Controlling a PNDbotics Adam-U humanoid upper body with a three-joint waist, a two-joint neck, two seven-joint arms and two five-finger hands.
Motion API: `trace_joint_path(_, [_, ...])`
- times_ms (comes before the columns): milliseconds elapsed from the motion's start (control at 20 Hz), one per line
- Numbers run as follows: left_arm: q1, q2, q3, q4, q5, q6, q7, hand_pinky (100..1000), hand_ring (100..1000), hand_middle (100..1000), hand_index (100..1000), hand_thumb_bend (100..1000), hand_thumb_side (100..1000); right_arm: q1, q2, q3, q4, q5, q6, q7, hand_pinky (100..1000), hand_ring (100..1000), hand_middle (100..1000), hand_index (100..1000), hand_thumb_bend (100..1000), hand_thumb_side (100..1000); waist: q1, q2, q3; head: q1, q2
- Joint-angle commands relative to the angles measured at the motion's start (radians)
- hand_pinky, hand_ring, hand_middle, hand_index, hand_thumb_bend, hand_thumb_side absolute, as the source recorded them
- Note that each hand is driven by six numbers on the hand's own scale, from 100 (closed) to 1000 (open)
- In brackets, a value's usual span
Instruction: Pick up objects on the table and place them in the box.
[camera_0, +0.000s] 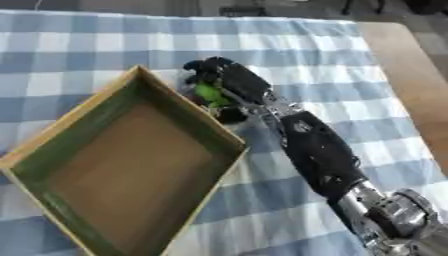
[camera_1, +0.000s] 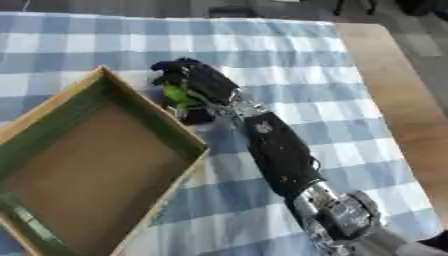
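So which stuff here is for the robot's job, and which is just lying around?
For the job:
- green object, held in the right hand just outside the box wall
- box, open, nothing inside it

Just there:
- checked cloth over the table
- bare table edge on the right

The left hand isn't in view.

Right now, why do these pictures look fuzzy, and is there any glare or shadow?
Left eye view: soft all over, the green object in the right robot hand a smear. Right eye view: equally soft; no glare, faint shade inside the box.
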Motion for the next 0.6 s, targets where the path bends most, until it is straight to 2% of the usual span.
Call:
trace_joint_path(50, [-0.011, 0.009, 0.004, -0.017, 0.003, 0.000, -0.001, 187, 642, 708, 825, 512, 719, 0.001, 0.003, -0.008, -0.020, -0.019, -0.043, -0.076, 401, 735, 846, 805, 100, 526, 0.008, -0.014, -0.001, -0.013, -0.001])
trace_joint_path(100, [-0.011, 0.009, 0.004, -0.017, 0.003, 0.000, -0.001, 187, 642, 708, 825, 511, 719, 0.002, 0.004, -0.008, -0.020, -0.023, -0.043, -0.078, 354, 714, 842, 805, 100, 525, 0.008, -0.014, -0.001, -0.013, -0.001])
trace_joint_path(150, [-0.011, 0.009, 0.004, -0.017, 0.002, -0.001, -0.001, 188, 641, 708, 824, 511, 719, 0.008, 0.012, -0.012, -0.021, -0.036, -0.046, -0.086, 128, 572, 788, 773, 100, 562, 0.008, -0.014, -0.001, -0.014, -0.001])
trace_joint_path(200, [-0.011, 0.008, 0.004, -0.017, 0.002, -0.001, -0.001, 189, 642, 708, 824, 511, 719, 0.012, 0.018, -0.014, -0.022, -0.050, -0.050, -0.093, 100, 500, 722, 728, 100, 598, 0.009, -0.014, -0.001, -0.015, -0.001])
trace_joint_path(250, [-0.012, 0.008, 0.004, -0.017, 0.002, -0.001, -0.001, 190, 641, 708, 824, 511, 719, 0.014, 0.022, -0.015, -0.029, -0.065, -0.063, -0.106, 100, 430, 634, 671, 100, 585, 0.009, -0.013, -0.001, -0.017, -0.001])
trace_joint_path(300, [-0.012, 0.008, 0.004, -0.017, 0.002, -0.001, 0.000, 190, 641, 708, 824, 511, 719, 0.016, 0.023, -0.015, -0.031, -0.077, -0.075, -0.115, 100, 415, 621, 661, 100, 583, 0.009, -0.013, -0.001, -0.017, -0.001])
trace_joint_path(350, [-0.012, 0.008, 0.004, -0.017, 0.002, -0.001, -0.001, 188, 641, 708, 824, 511, 719, 0.015, 0.024, -0.013, -0.038, -0.088, -0.095, -0.127, 100, 261, 526, 569, 100, 549, 0.009, -0.013, -0.001, -0.019, -0.001])
trace_joint_path(400, [-0.012, 0.008, 0.004, -0.017, 0.002, -0.001, -0.001, 189, 641, 708, 824, 510, 720, 0.015, 0.024, -0.011, -0.044, -0.097, -0.117, -0.139, 100, 201, 484, 521, 100, 560, 0.009, -0.013, -0.001, -0.020, -0.001])
trace_joint_path(450, [-0.012, 0.008, 0.004, -0.017, 0.002, -0.001, -0.001, 188, 641, 708, 824, 511, 719, 0.015, 0.023, -0.009, -0.049, -0.106, -0.139, -0.150, 100, 175, 459, 497, 100, 532, 0.009, -0.013, -0.001, -0.021, -0.001])
trace_joint_path(600, [-0.013, 0.008, 0.003, -0.017, 0.002, -0.001, -0.002, 188, 641, 708, 824, 511, 719, 0.014, 0.022, -0.007, -0.066, -0.117, -0.177, -0.170, 100, 149, 424, 460, 100, 527, 0.008, -0.013, 0.000, -0.022, -0.001])
